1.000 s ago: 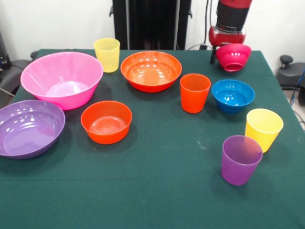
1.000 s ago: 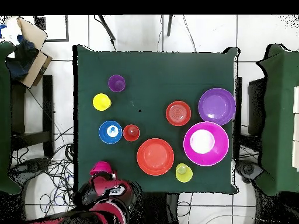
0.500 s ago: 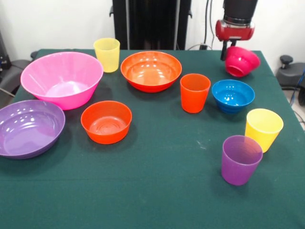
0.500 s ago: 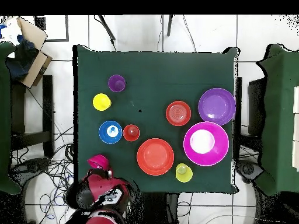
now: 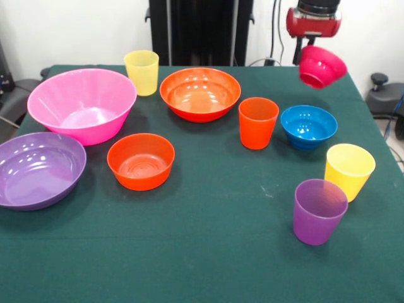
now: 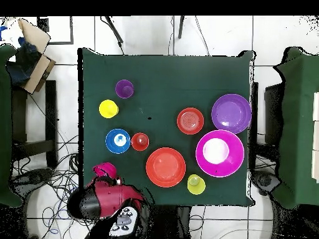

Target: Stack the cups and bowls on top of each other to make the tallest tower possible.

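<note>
My gripper (image 5: pixel 302 57) is shut on the rim of the small magenta bowl (image 5: pixel 322 66) and holds it tilted in the air above the table's far right corner; both also show in the overhead view, the gripper (image 6: pixel 113 180) and the bowl (image 6: pixel 104 170). On the table stand the big pink bowl (image 5: pixel 82 104), the shallow purple bowl (image 5: pixel 38 169), the wide orange bowl (image 5: pixel 200 93), the small orange bowl (image 5: pixel 141 160) and the blue bowl (image 5: pixel 308 126). The cups stand apart: a yellow one (image 5: pixel 141 72) at the back, an orange one (image 5: pixel 258 122), a yellow one (image 5: pixel 349 170) and a purple one (image 5: pixel 319 211).
The green table (image 5: pixel 208 252) has open cloth along its near side. A black pedestal (image 5: pixel 201 31) stands behind the table. In the overhead view, other green tables flank the table and a cardboard box (image 6: pixel 28 53) sits at the upper left.
My gripper has lifted the magenta bowl off the table. The bowl has tipped and risen at the far right corner. Nothing else has moved.
</note>
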`<state>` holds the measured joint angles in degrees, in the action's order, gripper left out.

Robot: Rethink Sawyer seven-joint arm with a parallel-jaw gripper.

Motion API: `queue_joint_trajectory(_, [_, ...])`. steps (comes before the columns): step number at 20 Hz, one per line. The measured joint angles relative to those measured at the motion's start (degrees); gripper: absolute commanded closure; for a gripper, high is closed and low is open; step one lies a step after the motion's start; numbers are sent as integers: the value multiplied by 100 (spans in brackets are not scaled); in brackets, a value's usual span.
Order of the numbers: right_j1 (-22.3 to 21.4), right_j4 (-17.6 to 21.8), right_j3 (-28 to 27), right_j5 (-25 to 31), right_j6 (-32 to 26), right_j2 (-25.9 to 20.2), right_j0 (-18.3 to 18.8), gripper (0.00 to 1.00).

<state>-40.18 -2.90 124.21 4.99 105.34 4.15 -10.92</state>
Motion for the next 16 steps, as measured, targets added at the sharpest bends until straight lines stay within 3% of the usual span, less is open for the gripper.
queue_joint_trajectory(5, [-405,44,-135,686,0,-57,303,100])
queue_joint_trajectory(16, [-922,570,-840,1799,0,-371,1457,100])
